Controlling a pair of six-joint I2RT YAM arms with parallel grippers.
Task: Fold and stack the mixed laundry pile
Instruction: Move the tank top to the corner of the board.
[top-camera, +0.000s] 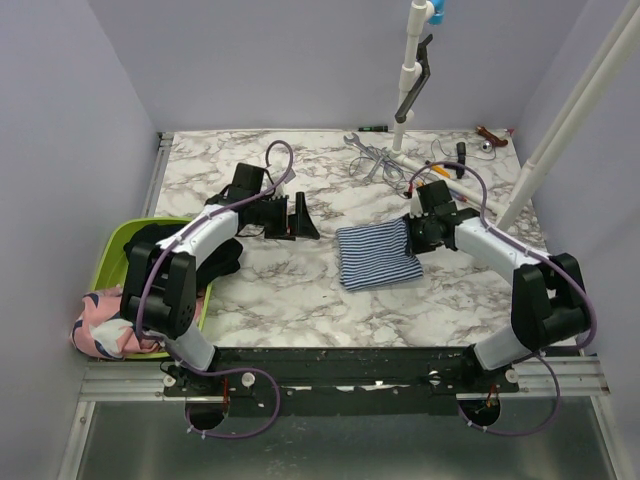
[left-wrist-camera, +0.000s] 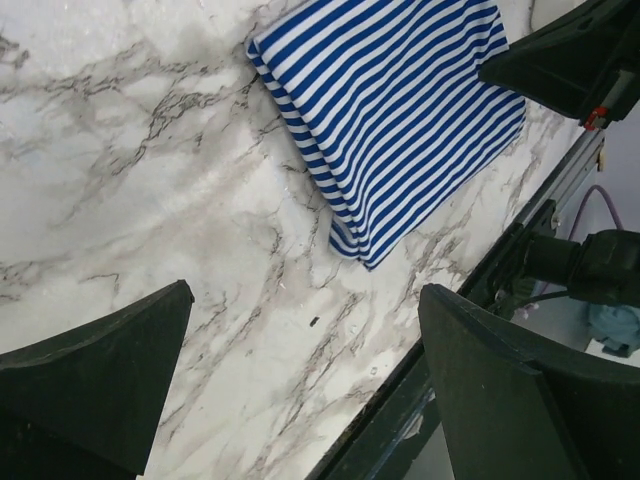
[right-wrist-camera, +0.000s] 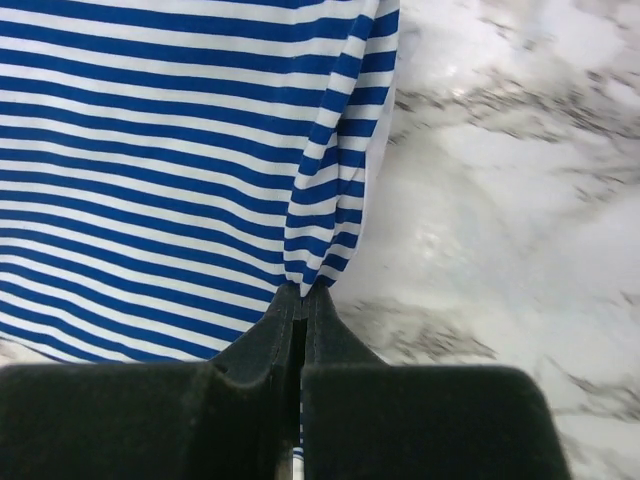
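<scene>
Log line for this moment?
left claw: open, empty | right claw: shut on striped garment edge | black garment, pink garment: at basin

green basin (top-camera: 108, 258), marble table (top-camera: 285, 292)

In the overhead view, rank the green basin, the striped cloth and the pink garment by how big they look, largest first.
1. green basin: largest.
2. striped cloth and pink garment: too close to rank. The pink one is bunched up and partly hidden behind the left arm.

Navy-and-white striped garment (top-camera: 378, 256), pink garment with dark print (top-camera: 100, 330), black garment (top-camera: 155, 237), lime green basin (top-camera: 112, 250), grey-veined white marble table (top-camera: 290, 290)
</scene>
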